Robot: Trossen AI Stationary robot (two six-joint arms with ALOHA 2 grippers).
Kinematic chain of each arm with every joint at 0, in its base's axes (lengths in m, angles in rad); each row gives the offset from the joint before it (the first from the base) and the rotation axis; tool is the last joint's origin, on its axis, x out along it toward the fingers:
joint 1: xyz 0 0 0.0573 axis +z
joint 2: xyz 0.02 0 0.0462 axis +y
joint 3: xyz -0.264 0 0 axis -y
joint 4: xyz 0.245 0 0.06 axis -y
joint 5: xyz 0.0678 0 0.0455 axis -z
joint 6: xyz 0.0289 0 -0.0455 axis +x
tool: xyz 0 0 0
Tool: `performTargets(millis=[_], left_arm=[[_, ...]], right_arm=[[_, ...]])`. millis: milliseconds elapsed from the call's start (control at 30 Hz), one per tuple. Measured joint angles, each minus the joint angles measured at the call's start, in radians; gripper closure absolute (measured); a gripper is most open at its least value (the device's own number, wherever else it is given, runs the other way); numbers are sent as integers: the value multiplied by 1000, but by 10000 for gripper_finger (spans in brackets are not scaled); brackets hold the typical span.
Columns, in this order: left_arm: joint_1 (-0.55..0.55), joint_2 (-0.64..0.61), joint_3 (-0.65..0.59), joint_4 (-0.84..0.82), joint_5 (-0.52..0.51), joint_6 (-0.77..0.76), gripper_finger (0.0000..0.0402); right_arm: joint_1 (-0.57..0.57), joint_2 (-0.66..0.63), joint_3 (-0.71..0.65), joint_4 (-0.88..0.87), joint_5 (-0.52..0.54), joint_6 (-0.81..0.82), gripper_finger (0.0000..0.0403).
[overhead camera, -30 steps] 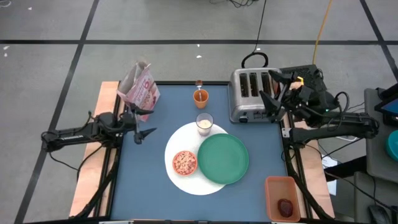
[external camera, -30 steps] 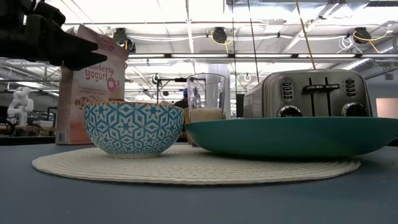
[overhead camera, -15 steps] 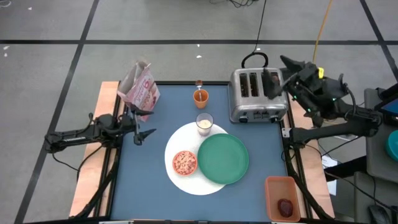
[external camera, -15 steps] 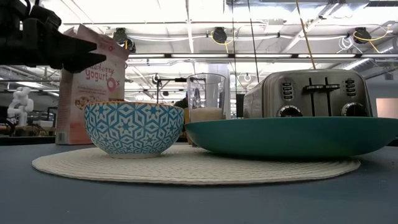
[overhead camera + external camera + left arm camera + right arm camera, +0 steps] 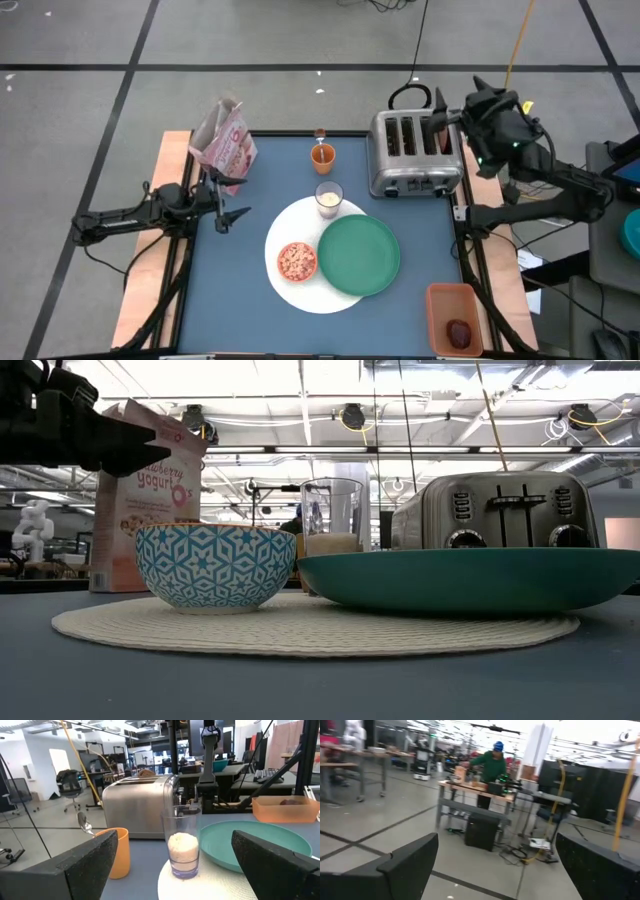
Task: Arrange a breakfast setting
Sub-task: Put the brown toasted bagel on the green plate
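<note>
A large white round placemat (image 5: 300,285) lies mid-table. On it rest a green plate (image 5: 358,256) and a small bowl of orange cereal (image 5: 296,261), which is blue-patterned in the low view (image 5: 215,565). A milk glass (image 5: 329,198) stands at the white placemat's far edge. Behind it stands an orange cup (image 5: 322,155) with a spoon (image 5: 85,823) in it. A dark red fruit (image 5: 459,333) lies in an orange bin. A brown rounded top (image 5: 146,772) shows above the toaster. My left gripper (image 5: 240,196) is open and empty, left of the glass. My right gripper (image 5: 443,112) is open and empty, over the toaster's far right corner.
A silver four-slot toaster (image 5: 413,152) stands at the far right. A pink cereal box (image 5: 225,140) stands at the far left corner. The orange bin (image 5: 452,300) sits at the near right corner. Bare blue table (image 5: 225,300) lies near left. A person works in the room beyond (image 5: 492,762).
My right gripper has gone from beside the toaster's right side toward the table's far edge. It now hangs over the toaster's far right corner and has turned to face the room. My left gripper has kept still.
</note>
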Motion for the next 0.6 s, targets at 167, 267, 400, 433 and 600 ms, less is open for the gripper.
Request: performTargets(millis=[167,267,400,433,600], left_arm=[[0,0,0,-3,0,-3,9],[0,0,0,-4,0,-3,9],[0,0,0,-6,0,-12,9],[0,0,0,-6,0,-13,9],[0,2,0,-7,-1,-15,9]], right_arm=[[-90,27,52,-57,0,3,7],[-149,42,61,-68,-5,2,7],[-236,61,61,-131,-79,49,7],[-260,66,61,-160,-113,82,7],[-399,99,61,-349,-326,273,7]])
